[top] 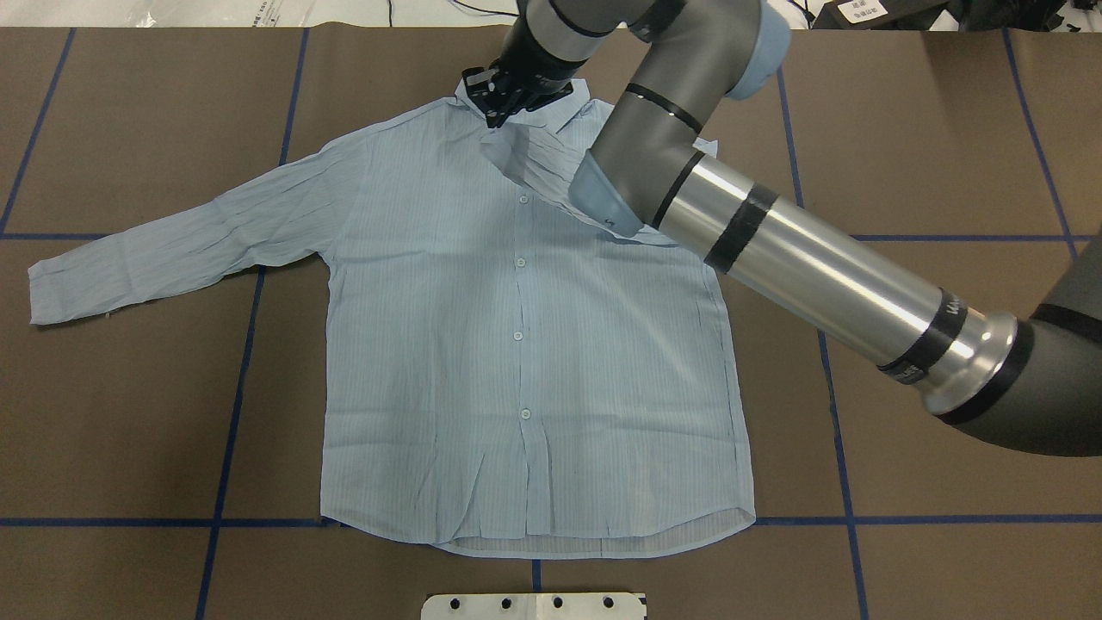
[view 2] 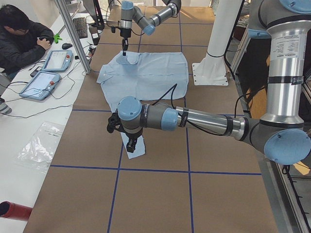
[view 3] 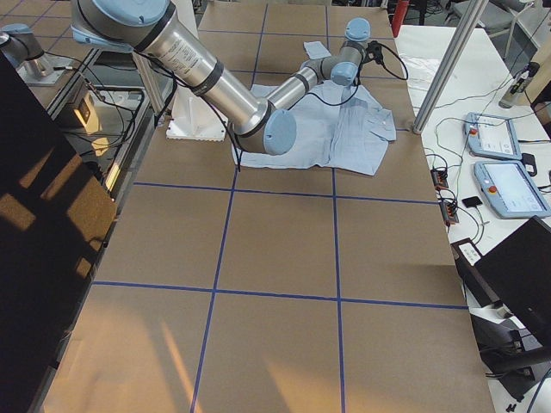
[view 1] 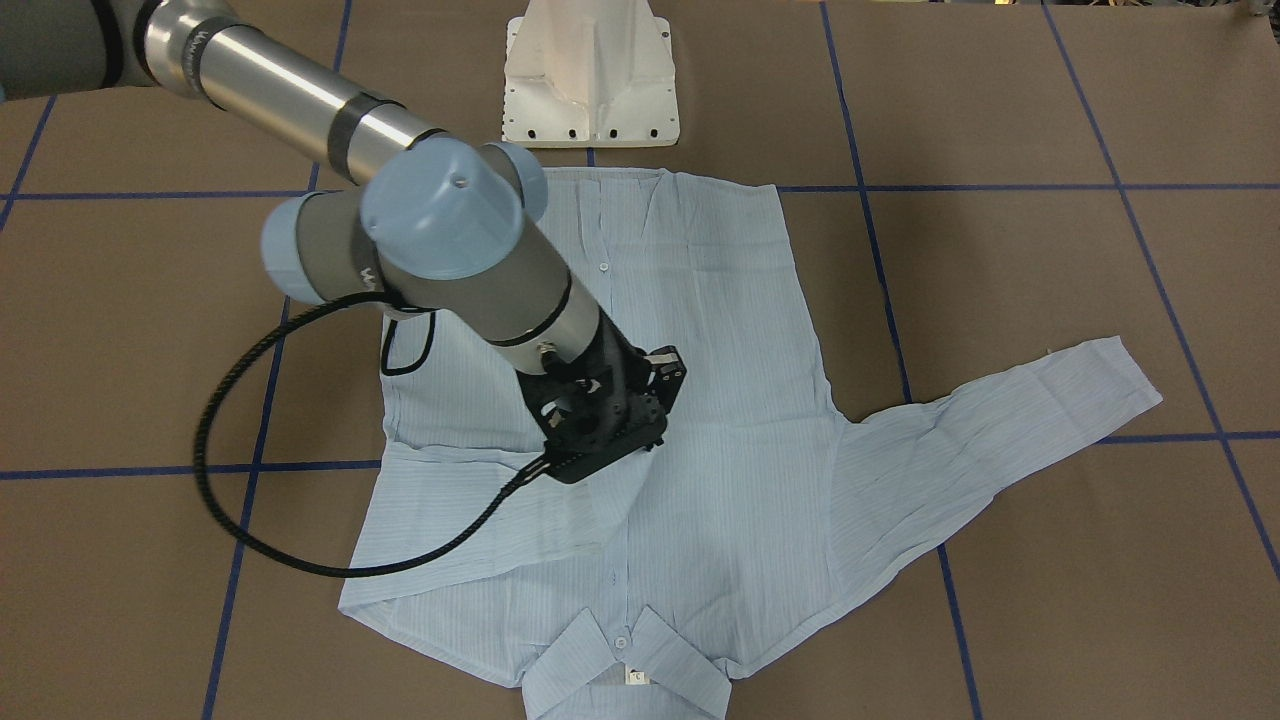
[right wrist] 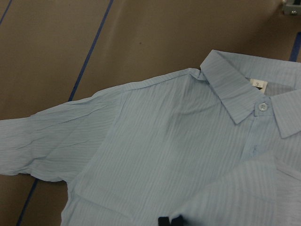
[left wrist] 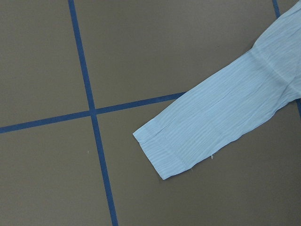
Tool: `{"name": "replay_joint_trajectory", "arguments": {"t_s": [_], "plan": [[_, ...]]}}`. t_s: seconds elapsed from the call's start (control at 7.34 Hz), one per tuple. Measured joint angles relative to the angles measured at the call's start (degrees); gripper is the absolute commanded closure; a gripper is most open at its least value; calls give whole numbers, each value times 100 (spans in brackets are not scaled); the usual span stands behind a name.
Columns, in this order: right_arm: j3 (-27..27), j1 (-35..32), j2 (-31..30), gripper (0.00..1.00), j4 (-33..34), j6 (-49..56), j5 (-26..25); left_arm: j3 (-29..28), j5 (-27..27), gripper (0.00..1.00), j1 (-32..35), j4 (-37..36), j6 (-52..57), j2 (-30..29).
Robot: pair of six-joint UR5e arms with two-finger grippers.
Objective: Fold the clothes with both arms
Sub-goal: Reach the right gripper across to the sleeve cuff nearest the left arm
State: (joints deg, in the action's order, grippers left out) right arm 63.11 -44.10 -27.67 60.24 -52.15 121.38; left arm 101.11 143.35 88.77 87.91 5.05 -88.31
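Facing the robot: the light-blue, finely striped button-front shirt [view 1: 720,330] lies flat and buttons-up on the brown paper-covered table [view 1: 1050,300]. Its collar [view 1: 620,660] is nearest this camera. The right gripper [view 1: 612,435] sits over the chest, with the folded sleeve [view 1: 480,540] doubled across beneath it. The outstretched sleeve [view 1: 1000,420] is flung wide.

Overhead now: the right gripper [top: 508,99] is beside the collar, and the folded sleeve [top: 542,168] runs under the grey-and-silver right arm [top: 801,267].

Left-end view: the left gripper [view 2: 132,144] hangs over the far cuff. Spread or pressed together, I cannot tell.

Right-end view: the shirt [view 3: 353,138] lies far up the table, beneath the right arm.

Left wrist camera: only the cuff [left wrist: 164,155] on the paper, near a blue tape cross [left wrist: 91,112].

Right wrist camera: black fingertips [right wrist: 163,221] are close together, pinching the folded sleeve's edge. The white neck tag [right wrist: 257,84] shows in the collar.
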Motion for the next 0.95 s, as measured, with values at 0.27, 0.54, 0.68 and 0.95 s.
{"name": "replay_joint_trajectory", "arguments": {"t_s": [0.27, 0.54, 0.68, 0.95], "plan": [[-644, 403, 574, 100, -10, 61, -562, -179, 0, 0, 0, 113, 9, 6], [-1012, 644, 747, 100, -12, 102, -898, -304, 0, 0, 0, 194, -3, -2], [-1103, 704, 764, 41, -12, 122, -994, -323, 0, 0, 0, 204, -9, -9], [-1168, 933, 776, 0, -197, 119, -1412, -328, 6, 0, 0, 208, -15, -25]]}}
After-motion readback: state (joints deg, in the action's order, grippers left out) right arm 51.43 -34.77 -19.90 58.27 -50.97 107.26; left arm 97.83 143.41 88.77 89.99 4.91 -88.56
